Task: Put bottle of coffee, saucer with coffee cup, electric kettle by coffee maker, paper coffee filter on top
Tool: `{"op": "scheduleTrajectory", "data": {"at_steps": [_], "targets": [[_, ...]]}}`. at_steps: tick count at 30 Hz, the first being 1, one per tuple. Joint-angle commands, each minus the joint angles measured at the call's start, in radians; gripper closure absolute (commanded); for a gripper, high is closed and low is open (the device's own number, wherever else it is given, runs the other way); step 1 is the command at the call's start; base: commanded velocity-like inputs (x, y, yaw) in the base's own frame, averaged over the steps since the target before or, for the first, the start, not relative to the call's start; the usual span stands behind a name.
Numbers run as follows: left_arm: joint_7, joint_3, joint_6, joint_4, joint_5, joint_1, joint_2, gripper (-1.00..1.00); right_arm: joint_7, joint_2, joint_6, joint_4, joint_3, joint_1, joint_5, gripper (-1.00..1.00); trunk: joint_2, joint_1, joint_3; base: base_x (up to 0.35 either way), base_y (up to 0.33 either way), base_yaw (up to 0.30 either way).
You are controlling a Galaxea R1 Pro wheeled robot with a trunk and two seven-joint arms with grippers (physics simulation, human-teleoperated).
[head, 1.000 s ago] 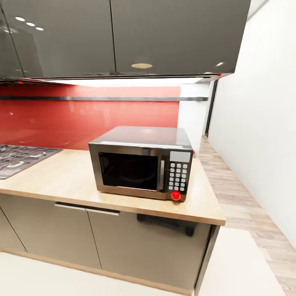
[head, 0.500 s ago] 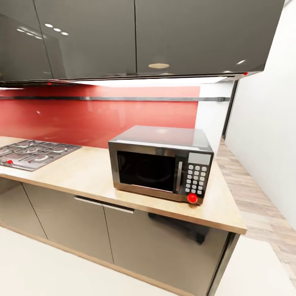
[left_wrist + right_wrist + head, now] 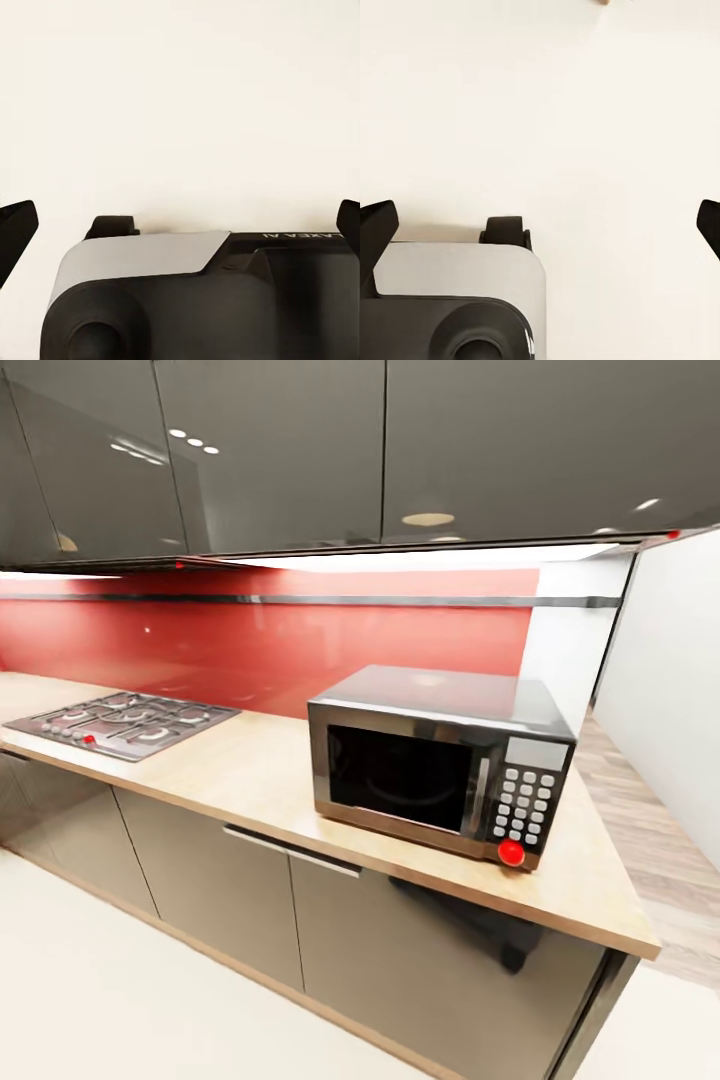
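The wooden kitchen countertop (image 3: 250, 780) runs across the head view under dark wall cabinets. In the left wrist view my left gripper (image 3: 180, 225) is open, its dark fingertips (image 3: 15, 229) far apart at the picture's edges, with nothing between them above the pale floor. My right gripper (image 3: 540, 225) is open the same way, its fingertips (image 3: 376, 225) spread wide over the pale floor. Parts of my grey and black base (image 3: 142, 292) lie under both grippers.
A steel microwave (image 3: 440, 765) with a red knob stands on the counter near its right end. A gas hob (image 3: 125, 722) is set into the counter at the left. Behind runs a red backsplash (image 3: 260, 655). Grey base cabinets (image 3: 220, 890) stand below; a wood-floored passage (image 3: 650, 830) opens at right.
The whole head picture has shifted right, so the camera has turned left. More of the hob and the left counter has come into view. Nothing on the counter has moved.
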Motion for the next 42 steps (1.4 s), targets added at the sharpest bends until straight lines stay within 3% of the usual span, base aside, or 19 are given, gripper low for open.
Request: {"op": "scheduleTrajectory", "data": {"at_steps": [1, 28, 42], "targets": [[0.0, 0.002, -0.002, 0.0, 0.0, 0.0, 0.0, -1.0, -0.001, 0.0, -0.003, 0.001, 0.0, 0.0, 0.0, -1.0, 0.0, 0.0, -0.001, 0.0, 0.0, 0.24], [0.0, 0.002, -0.003, 0.0, 0.0, 0.0, 0.0, -1.0, -0.005, 0.001, -0.003, 0.001, 0.002, 0.0, 0.001, -1.0, 0.0, 0.0, -0.001, 0.001, 0.001, 0.24], [0.0, 0.001, -0.002, 0.0, 0.0, 0.0, 0.0, -1.0, -0.004, 0.001, -0.003, 0.001, 0.002, 0.0, 0.003, -1.0, 0.0, 0.0, -0.001, 0.224, 0.168, 0.168]]}}
